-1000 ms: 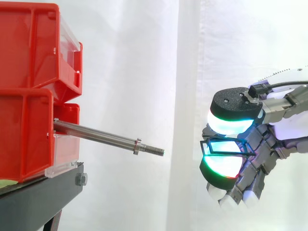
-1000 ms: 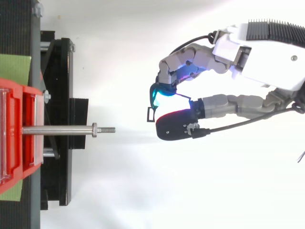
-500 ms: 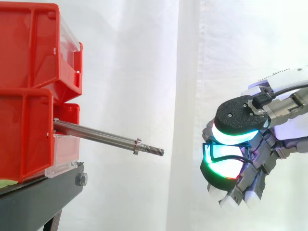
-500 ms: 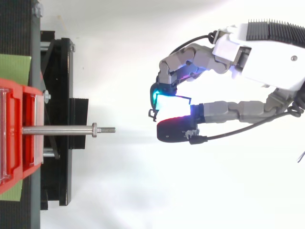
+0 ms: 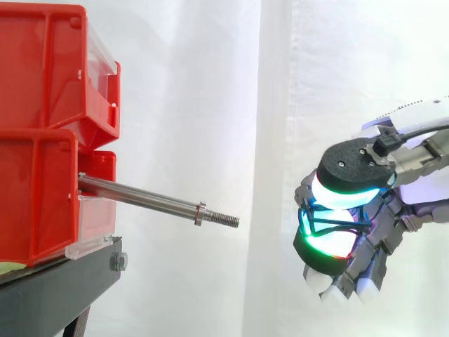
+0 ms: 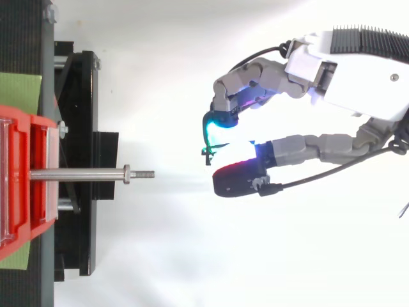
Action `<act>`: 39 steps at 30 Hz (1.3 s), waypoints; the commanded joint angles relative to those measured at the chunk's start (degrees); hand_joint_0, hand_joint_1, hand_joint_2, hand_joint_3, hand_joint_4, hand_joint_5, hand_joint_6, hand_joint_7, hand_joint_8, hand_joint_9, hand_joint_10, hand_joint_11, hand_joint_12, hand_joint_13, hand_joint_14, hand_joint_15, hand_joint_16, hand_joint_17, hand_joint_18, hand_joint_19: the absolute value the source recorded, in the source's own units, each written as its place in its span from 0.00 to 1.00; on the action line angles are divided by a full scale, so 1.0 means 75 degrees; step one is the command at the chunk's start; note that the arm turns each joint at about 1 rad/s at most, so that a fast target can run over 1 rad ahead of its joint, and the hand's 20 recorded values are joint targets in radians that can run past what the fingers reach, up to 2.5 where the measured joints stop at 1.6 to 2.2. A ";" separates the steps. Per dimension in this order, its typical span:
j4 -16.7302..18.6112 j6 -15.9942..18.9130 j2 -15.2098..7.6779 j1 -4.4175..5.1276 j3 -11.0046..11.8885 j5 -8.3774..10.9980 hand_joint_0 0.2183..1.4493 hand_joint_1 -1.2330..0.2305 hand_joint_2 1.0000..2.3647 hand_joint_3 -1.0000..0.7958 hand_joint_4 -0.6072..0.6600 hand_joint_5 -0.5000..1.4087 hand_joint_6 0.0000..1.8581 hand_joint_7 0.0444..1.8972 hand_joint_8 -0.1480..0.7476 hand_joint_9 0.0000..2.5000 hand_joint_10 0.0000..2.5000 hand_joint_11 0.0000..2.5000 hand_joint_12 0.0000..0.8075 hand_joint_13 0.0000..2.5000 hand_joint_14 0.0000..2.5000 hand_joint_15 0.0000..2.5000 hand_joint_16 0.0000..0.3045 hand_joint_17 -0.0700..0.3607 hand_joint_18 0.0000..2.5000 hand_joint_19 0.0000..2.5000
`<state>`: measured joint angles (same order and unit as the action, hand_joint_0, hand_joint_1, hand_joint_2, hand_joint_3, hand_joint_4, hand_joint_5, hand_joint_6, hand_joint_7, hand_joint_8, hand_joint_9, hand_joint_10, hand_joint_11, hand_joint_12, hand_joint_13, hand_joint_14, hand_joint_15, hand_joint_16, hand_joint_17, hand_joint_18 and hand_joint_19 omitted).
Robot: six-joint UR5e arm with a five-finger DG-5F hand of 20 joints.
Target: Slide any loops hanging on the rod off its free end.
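**Loop off the rod, now squeezed flat**

The thin dark loop [image 5: 335,223] sits right of centre in the side view, well apart from the free end of the bare steel rod [image 5: 140,199]. A second ago it stood open as a rectangle; now the robot hand [image 5: 354,168] pinches it flat between its glowing fingers [image 5: 328,247]. The task looks done. The top view shows a corner poking toward the rod; the side view shows crossed strands between the pads.

Rod [image 5: 140,199] polished metal, threaded tip; bins [image 5: 42,70] glossy red plastic; curtain [image 5: 210,105] white cloth.
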<state>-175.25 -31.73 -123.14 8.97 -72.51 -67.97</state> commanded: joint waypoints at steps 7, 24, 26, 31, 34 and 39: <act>0.0000 0.0000 -0.0011 -0.0001 0.0000 0.0003 0.31 0.56 0.01 0.43 0.66 0.19 0.46 0.60 0.57 0.33 0.00 0.13 0.47 0.31 0.00 0.07 0.19 0.47 0.33 0.17; 0.0000 0.0000 0.0001 0.0010 0.0000 0.0003 0.33 0.35 0.01 0.52 0.69 0.17 0.47 0.55 0.59 0.33 0.00 0.17 0.49 0.32 0.00 0.06 0.20 0.48 0.35 0.15; 0.0000 0.0000 0.0001 -0.0001 0.0000 0.0003 0.32 0.35 0.01 0.51 0.70 0.17 0.47 0.56 0.58 0.33 0.00 0.17 0.49 0.32 0.00 0.06 0.20 0.47 0.35 0.15; 0.0000 0.0012 0.0001 -0.0001 0.0000 0.0015 0.31 0.45 0.01 0.47 0.71 0.17 0.47 0.59 0.59 0.35 0.00 0.16 0.50 0.32 0.00 0.07 0.21 0.49 0.36 0.16; 0.0000 0.0012 0.0001 -0.0001 0.0000 0.0015 0.31 0.51 0.01 0.46 0.69 0.17 0.47 0.61 0.59 0.35 0.00 0.16 0.50 0.32 0.00 0.07 0.21 0.49 0.36 0.16; 0.0000 0.0012 0.0001 -0.0001 0.0000 0.0015 0.32 0.46 0.01 0.53 0.69 0.17 0.47 0.57 0.62 0.35 0.00 0.15 0.54 0.33 0.00 0.06 0.23 0.52 0.37 0.15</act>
<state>-175.26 -31.65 -123.14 8.97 -72.52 -67.87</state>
